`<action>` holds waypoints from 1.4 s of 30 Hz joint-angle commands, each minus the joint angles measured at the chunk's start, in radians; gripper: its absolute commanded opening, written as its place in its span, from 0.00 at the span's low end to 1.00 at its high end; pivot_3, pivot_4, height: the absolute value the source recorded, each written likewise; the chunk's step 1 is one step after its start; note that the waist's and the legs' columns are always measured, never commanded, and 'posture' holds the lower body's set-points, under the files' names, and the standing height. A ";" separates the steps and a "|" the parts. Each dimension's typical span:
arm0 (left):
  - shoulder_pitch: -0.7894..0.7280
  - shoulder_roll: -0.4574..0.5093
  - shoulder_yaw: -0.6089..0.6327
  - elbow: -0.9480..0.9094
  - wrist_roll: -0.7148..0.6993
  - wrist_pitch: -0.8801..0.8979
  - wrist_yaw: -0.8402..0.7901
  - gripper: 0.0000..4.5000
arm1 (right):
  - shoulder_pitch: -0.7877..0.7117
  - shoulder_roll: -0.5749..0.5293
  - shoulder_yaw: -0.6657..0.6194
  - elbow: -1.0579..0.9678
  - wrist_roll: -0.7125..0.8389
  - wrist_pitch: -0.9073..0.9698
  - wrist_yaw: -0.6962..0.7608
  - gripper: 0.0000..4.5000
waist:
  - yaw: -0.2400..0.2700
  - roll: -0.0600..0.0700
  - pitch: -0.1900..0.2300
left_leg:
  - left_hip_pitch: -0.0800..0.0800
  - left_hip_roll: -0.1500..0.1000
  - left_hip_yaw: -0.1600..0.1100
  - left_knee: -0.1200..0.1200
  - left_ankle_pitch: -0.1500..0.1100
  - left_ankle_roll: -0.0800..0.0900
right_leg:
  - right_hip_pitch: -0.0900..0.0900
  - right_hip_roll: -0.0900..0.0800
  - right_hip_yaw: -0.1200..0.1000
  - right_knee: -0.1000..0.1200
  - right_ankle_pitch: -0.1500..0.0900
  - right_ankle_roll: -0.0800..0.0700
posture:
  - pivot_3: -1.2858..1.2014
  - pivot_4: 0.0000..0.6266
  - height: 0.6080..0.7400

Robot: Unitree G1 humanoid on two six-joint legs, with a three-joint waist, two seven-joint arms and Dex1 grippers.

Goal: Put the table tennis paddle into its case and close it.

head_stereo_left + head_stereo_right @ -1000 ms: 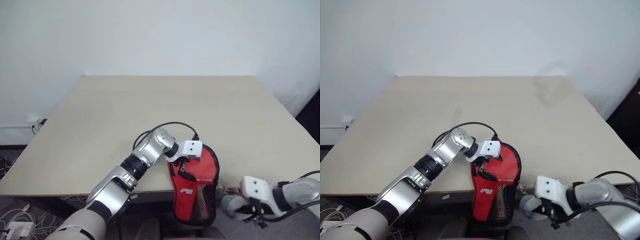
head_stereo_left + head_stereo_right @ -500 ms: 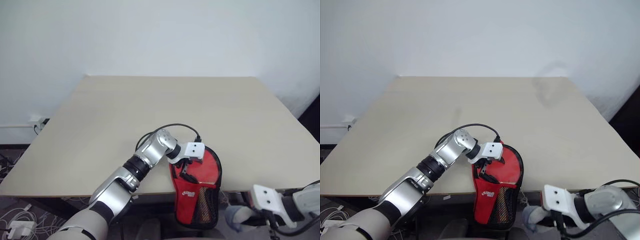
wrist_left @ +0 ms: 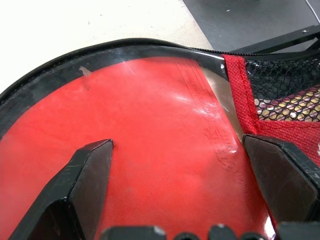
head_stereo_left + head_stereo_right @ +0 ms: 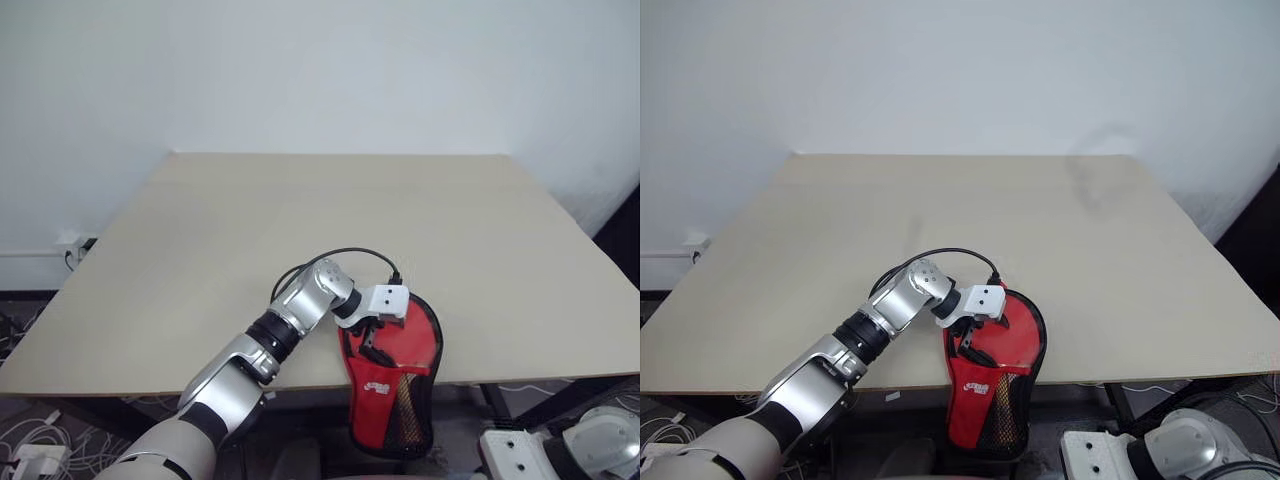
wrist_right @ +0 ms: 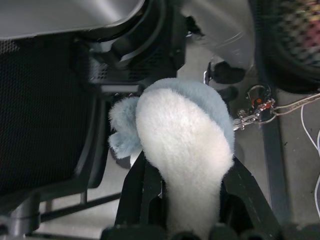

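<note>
Left gripper point(image 3: 175, 165): jaws spread wide, one finger either side over the red panel of the case point(image 4: 392, 375), nothing clamped; looks pressed on or hovering just above, contact not certain. Right gripper point(image 5: 182, 200): jaws clamped on a fluffy white-and-blue plush thing point(image 5: 175, 150), low at the near right, off the worktop point(image 4: 330, 220) and well apart from the case.

Case sits at the near edge, right of centre, round end on the worktop, narrow mesh end hanging over the edge.

Handling, as judgement: soft fabric cover, light, floppy where unsupported, glossy panel likely slippery under flat pads. With a stiff bat inside it would carry like a thin board. Best hold is the black rim near the round end, pinched across the thickness; mesh end is a poor grip. Overhang means a push toward the near side could tip it off.

Looks: paddle-shaped, red panel, black rim with zip teeth, small white logo, black mesh over the narrow end. Table tennis paddle itself can't be made out; presumably inside. Zip state not readable.
</note>
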State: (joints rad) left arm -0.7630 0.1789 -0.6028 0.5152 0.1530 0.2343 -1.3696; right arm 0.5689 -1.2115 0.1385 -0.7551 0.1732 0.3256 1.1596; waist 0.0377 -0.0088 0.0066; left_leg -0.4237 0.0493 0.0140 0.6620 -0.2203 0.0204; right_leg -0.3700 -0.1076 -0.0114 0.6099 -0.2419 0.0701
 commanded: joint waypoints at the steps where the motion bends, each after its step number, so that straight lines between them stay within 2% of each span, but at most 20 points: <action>1: 0.057 0.016 -0.094 0.096 0.073 0.035 -0.009 1.00 | 0.030 -0.046 -0.043 -0.045 0.017 -0.009 0.042 0.13 | -0.001 0.000 0.000 | 0.000 0.000 0.000 0.000 0.000 0.000 | 0.000 0.000 0.000 0.000 0.000 0.000 | 0.52 0.00 1.00; 4: 0.055 0.011 -0.091 0.103 0.071 0.031 -0.004 1.00 | 0.038 -0.056 -0.090 -0.051 0.048 -0.002 0.055 0.13 | 0.000 0.000 0.000 | 0.000 0.000 0.000 0.000 0.000 0.000 | 0.000 0.000 0.000 0.000 0.000 0.000 | 0.52 0.00 1.00; 8: 0.052 0.009 -0.085 0.110 0.069 0.024 0.000 1.00 | 0.058 -0.049 -0.137 -0.047 0.078 -0.016 0.086 0.40 | 0.000 0.000 -0.001 | 0.000 0.000 0.000 0.000 0.000 0.000 | 0.000 0.000 0.000 0.000 0.000 0.000 | 0.52 0.00 1.00; 12: 0.044 0.014 -0.080 0.121 0.068 0.020 -0.002 1.00 | -0.005 -0.003 -0.141 -0.040 0.130 0.040 0.064 0.73 | -0.002 -0.001 0.000 | 0.001 0.000 0.000 0.001 0.000 0.000 | 0.001 0.000 0.000 0.000 0.000 0.000 | 0.52 0.00 1.00; 13: 0.040 0.020 -0.077 0.123 0.067 0.017 -0.005 1.00 | -0.033 0.017 -0.156 -0.040 0.167 0.060 0.057 0.78 | -0.002 -0.001 0.000 | 0.001 0.000 0.000 0.001 0.000 0.000 | 0.001 0.000 0.000 0.000 0.000 0.000 | 0.52 0.00 1.00; 21: -0.018 0.042 0.002 0.153 0.008 0.037 -0.025 1.00 | -0.186 0.073 -0.282 0.022 0.253 0.130 0.018 0.78 | -0.009 -0.002 0.002 | 0.008 0.001 0.000 -0.001 0.000 0.000 | 0.003 0.000 0.000 0.000 0.000 0.000 | 0.52 0.00 1.00; 23: -0.021 0.059 0.032 0.124 -0.021 0.053 -0.055 1.00 | -0.241 0.089 -0.320 0.055 0.266 0.139 -0.004 0.78 | -0.021 -0.001 0.003 | 0.008 0.001 0.000 -0.001 0.000 0.000 | 0.003 0.000 0.000 0.000 0.000 0.000 | 0.52 0.00 1.00; 26: -0.011 0.108 0.106 0.014 -0.127 0.142 -0.140 1.00 | -0.374 0.155 -0.368 0.103 0.366 0.217 -0.071 0.78 | -0.043 0.000 0.010 | 0.009 0.002 0.000 -0.002 0.000 0.000 | 0.002 0.000 0.000 0.001 0.001 -0.001 | 0.52 0.00 1.00; 29: -0.002 0.184 0.173 -0.131 -0.225 0.273 -0.194 1.00 | -0.445 0.211 -0.405 0.128 0.483 0.302 -0.098 0.78 | -0.057 0.003 0.024 | 0.010 0.001 -0.002 -0.002 -0.001 -0.001 | -0.003 0.000 0.000 0.003 0.004 -0.005 | 0.52 0.00 1.00; 32: 0.007 0.285 0.261 -0.261 -0.319 0.393 -0.216 1.00 | -0.473 0.239 -0.359 0.154 0.467 0.309 -0.121 0.78 | -0.056 -0.003 0.036 | 0.008 0.001 -0.002 -0.002 -0.001 -0.003 | -0.008 0.000 0.002 0.010 0.003 -0.005 | 0.52 0.00 1.00; 35: 0.049 0.398 0.315 -0.346 -0.346 0.427 -0.196 1.00 | -0.514 0.285 -0.312 0.207 0.456 0.312 -0.151 0.78 | -0.055 -0.001 0.036 | -0.007 0.001 -0.002 -0.001 0.001 0.001 | -0.021 0.003 0.005 0.014 0.004 -0.001 | 0.52 0.00 1.00; 42: 0.269 0.657 0.392 -0.569 -0.388 0.488 -0.162 1.00 | -0.550 0.374 -0.225 0.267 0.414 0.281 -0.189 0.78 | -0.059 0.001 0.037 | -0.005 0.000 0.001 -0.002 0.000 0.001 | -0.021 0.005 0.012 0.015 0.001 -0.001 | 0.52 0.00 1.00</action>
